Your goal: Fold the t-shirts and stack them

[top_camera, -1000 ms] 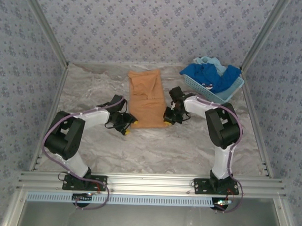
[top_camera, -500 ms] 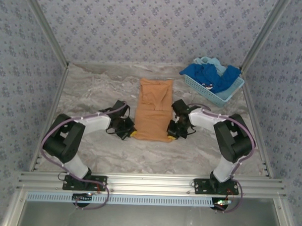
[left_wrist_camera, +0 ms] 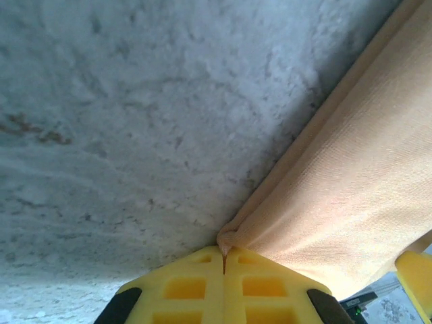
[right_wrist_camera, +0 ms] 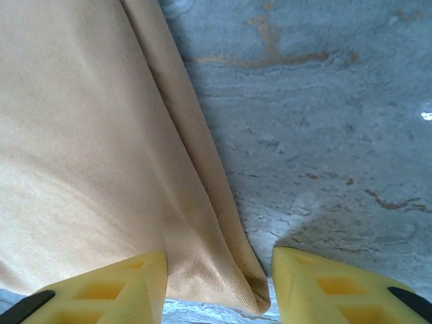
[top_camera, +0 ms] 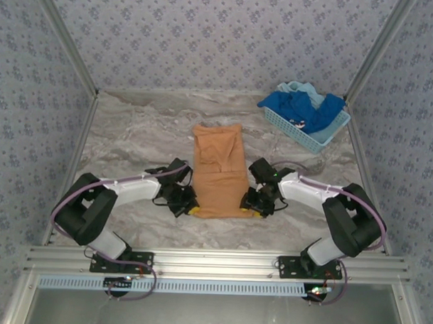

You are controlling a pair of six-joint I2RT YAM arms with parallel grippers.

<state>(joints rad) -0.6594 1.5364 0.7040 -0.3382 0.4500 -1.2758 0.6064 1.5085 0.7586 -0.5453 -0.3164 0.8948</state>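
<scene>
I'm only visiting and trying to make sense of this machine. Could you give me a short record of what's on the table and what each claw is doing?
Centre: orange-tan cloth t-shirt, folded into a long strip, flat on the grey marbled table
Left gripper: shut, pinching the shirt's near left corner
Right gripper: open, jaws either side of the near right corner
Far right: light blue perforated plastic basket holding a royal blue t-shirt and a pale aqua t-shirt
</scene>
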